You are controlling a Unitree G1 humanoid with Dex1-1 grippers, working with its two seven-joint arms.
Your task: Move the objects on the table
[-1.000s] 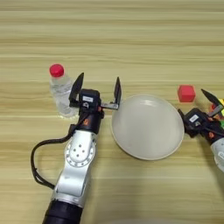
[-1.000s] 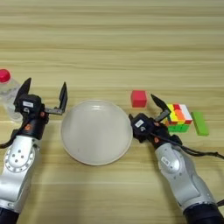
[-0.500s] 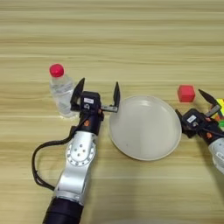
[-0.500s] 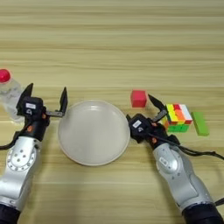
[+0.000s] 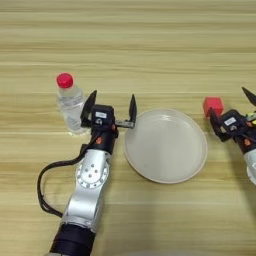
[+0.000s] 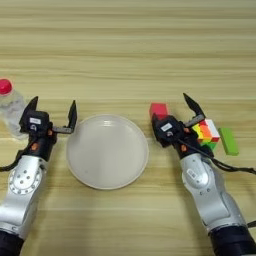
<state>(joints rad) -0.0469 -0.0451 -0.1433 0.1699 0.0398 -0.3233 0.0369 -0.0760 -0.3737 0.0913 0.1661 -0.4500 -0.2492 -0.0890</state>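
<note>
A round cream plate (image 5: 166, 145) lies empty in the middle of the table (image 5: 150, 45). Left of it stands a clear bottle (image 5: 70, 105) with a red cap. My left gripper (image 5: 112, 106) is open between the two, one finger beside the bottle and the other at the plate's left rim. A small red cube (image 6: 158, 110) sits just right of the plate. My right gripper (image 6: 175, 115) is open right beside the cube and holds nothing. A flat green block (image 6: 228, 141) lies at the far right.
A cube of many colours (image 6: 206, 132) sits between my right gripper and the green block. A black cable (image 5: 47, 180) loops on the table left of my left forearm. Bare wood stretches across the far half of the table.
The plate sits a little further left than a second ago. My left gripper has drawn slightly nearer to me. The cube and bottle stay where they were.
</note>
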